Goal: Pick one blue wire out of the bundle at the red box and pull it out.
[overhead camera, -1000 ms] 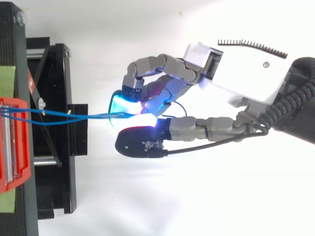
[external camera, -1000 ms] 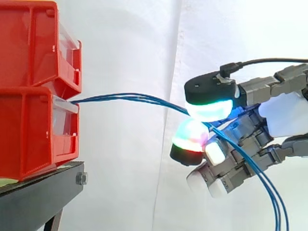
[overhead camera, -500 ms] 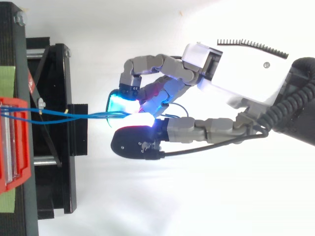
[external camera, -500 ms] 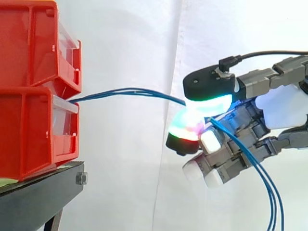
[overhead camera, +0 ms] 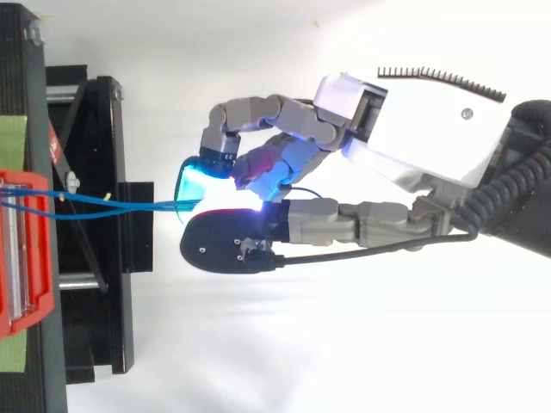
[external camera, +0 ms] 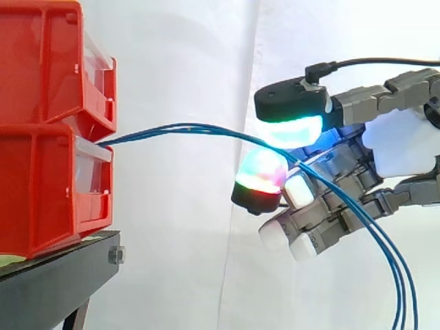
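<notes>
A bundle of thin blue wires (external camera: 185,127) leaves the front of the lower red bin (external camera: 41,192), arches up and to the right, and runs into my hand (external camera: 402,148). There the wires pass between the green-cyan thumb pad (external camera: 292,127) above and a red-green fingertip (external camera: 260,175) below, which close on them. Past the pinch the wires drop away to the lower right (external camera: 402,289). The other fingers are curled beneath. From above, the wires (overhead camera: 103,205) stretch from the red bin (overhead camera: 26,249) to the hand (overhead camera: 413,129), whose dark thumb lies over the cyan pad.
A second red bin (external camera: 41,62) sits stacked on the lower one. Both rest on a black stand (external camera: 55,282), seen from above as a dark frame (overhead camera: 95,129). A white curtain hangs behind. Open air lies between the bins and the hand.
The hand has shifted left toward the bins and slightly up. The wires between bin and hand now bow higher and hang slacker.
</notes>
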Robot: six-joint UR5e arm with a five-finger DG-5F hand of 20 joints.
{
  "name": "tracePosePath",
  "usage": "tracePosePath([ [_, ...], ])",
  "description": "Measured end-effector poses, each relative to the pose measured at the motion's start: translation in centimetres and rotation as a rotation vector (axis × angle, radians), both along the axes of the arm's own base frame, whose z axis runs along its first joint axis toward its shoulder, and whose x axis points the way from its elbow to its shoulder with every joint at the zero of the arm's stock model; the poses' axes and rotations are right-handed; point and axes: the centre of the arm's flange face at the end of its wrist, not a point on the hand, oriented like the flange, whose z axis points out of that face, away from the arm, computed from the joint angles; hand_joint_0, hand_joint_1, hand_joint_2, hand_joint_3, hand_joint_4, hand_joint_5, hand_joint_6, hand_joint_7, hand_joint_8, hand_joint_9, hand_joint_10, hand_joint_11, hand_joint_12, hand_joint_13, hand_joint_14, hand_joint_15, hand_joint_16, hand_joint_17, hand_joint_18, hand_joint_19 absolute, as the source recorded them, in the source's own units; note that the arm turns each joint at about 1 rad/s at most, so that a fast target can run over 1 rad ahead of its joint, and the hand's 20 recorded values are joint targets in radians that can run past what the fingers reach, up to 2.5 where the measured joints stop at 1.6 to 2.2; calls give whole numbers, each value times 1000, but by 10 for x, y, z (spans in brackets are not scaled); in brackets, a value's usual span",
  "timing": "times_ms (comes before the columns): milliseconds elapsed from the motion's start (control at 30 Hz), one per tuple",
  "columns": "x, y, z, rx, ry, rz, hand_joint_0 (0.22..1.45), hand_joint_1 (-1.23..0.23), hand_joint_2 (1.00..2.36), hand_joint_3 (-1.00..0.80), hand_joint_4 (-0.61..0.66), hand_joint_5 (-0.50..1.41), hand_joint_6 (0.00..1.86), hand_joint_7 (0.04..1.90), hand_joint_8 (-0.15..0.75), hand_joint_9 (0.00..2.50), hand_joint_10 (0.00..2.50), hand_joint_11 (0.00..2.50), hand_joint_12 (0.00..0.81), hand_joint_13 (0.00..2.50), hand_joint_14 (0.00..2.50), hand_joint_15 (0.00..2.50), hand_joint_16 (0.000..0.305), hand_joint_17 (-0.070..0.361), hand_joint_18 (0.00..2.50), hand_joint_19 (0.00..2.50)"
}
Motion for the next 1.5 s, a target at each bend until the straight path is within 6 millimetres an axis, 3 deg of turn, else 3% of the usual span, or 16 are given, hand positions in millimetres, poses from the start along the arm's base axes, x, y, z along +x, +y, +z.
tracePosePath([
  [100, 0, 0, 0, 0, -1, 0, 626, -752, 1002, -59, 308, -101, 677, 971, 286, 1069, 24, 591, 412, 724, 17, 424, 71, 160, 514, 532],
  [267, 0, 0, 0, 0, -1, 0, 624, -785, 1009, -106, 316, -128, 772, 818, 271, 1043, 22, 618, 399, 707, 17, 427, 67, 151, 496, 531],
  [333, 0, 0, 0, 0, -1, 0, 603, -784, 1013, -136, 336, -123, 759, 843, 266, 1038, 22, 606, 388, 703, 18, 426, 66, 148, 488, 536],
  [400, 0, 0, 0, 0, -1, 0, 592, -741, 1013, -153, 329, -79, 635, 1081, 263, 1052, 21, 548, 388, 705, 17, 418, 66, 148, 484, 544],
  [467, 0, 0, 0, -1, -1, 0, 598, -703, 1013, -141, 330, -60, 578, 1189, 258, 1065, 22, 529, 385, 705, 19, 419, 66, 148, 487, 553],
  [567, 0, 1, 0, -1, -1, 0, 613, -710, 1013, -114, 310, -55, 543, 1251, 265, 1067, 23, 548, 388, 708, 18, 419, 66, 148, 488, 534],
  [633, 0, 1, 0, -1, 0, 0, 616, -719, 1013, -106, 313, -59, 548, 1227, 267, 1064, 24, 570, 390, 707, 18, 424, 66, 148, 487, 536],
  [700, 0, 2, -1, -2, 0, 1, 623, -774, 1013, -72, 323, -92, 634, 1054, 269, 1056, 23, 616, 393, 709, 18, 427, 65, 147, 492, 535],
  [833, 0, 3, 0, 0, -1, 5, 629, -800, 1013, -83, 342, -112, 714, 921, 267, 1053, 23, 641, 391, 709, 17, 422, 65, 147, 500, 528],
  [933, 0, 3, 0, 0, -1, 5, 606, -807, 1013, -109, 376, -94, 669, 1025, 265, 1067, 21, 572, 386, 709, 17, 416, 65, 147, 497, 542],
  [967, 0, 3, 0, 0, -1, 6, 597, -765, 1011, -118, 399, -47, 530, 1298, 264, 1074, 19, 495, 390, 716, 17, 401, 68, 154, 514, 523],
  [1000, 0, 3, 0, 0, -1, 6, 600, -751, 1011, -119, 423, -38, 503, 1354, 259, 1082, 19, 471, 387, 714, 18, 395, 68, 153, 507, 534],
  [1267, 0, 4, 0, 0, -1, 6, 599, -656, 1009, -133, 440, -37, 503, 1164, 256, 1140, 18, 443, 389, 745, 17, 404, 69, 154, 527, 553],
  [1500, 0, 3, 0, 0, -1, 7, 524, -479, 1007, -352, 408, -54, 504, 946, 249, 1097, 16, 384, 392, 709, 17, 390, 69, 155, 479, 564],
])
